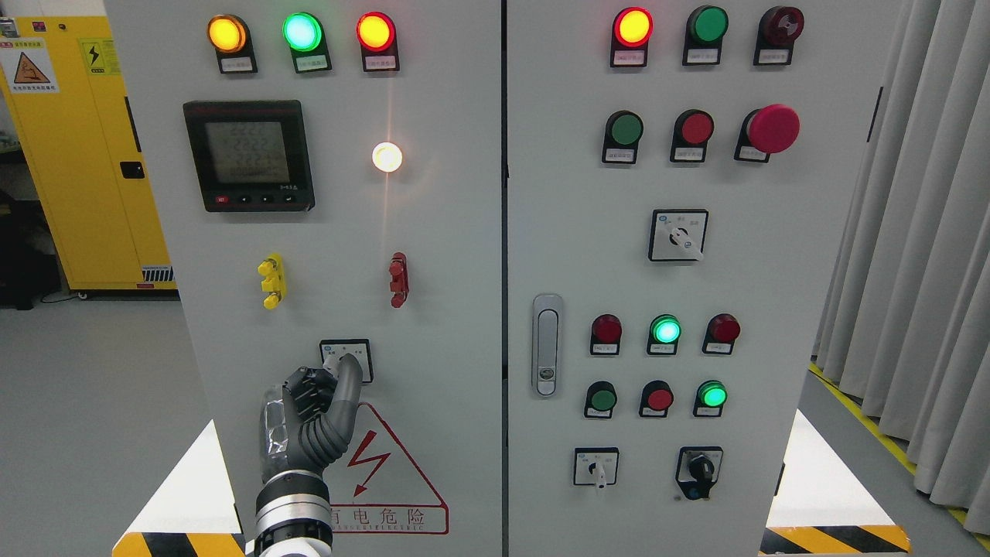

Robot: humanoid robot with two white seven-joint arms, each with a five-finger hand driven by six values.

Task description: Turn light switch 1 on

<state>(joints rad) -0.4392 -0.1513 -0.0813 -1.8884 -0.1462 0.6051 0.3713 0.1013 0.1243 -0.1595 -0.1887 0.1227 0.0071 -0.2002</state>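
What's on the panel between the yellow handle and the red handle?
Nothing: in the head view, the stretch between the yellow handle and the red handle is bare grey panel.

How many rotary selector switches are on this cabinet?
4: one on the left door under the left hand, partly hidden; three on the right door, mid-height, bottom left and bottom right, black.

The left hand is showing dark grey, ribbed, segmented fingers with a matte rubbery look. Its back is wearing a shiny, crinkled, silvery-clear covering. Below it, the wrist is appearing as a stack of rings: 1 black band above polished silver metal collars, with a white section beginning beneath.
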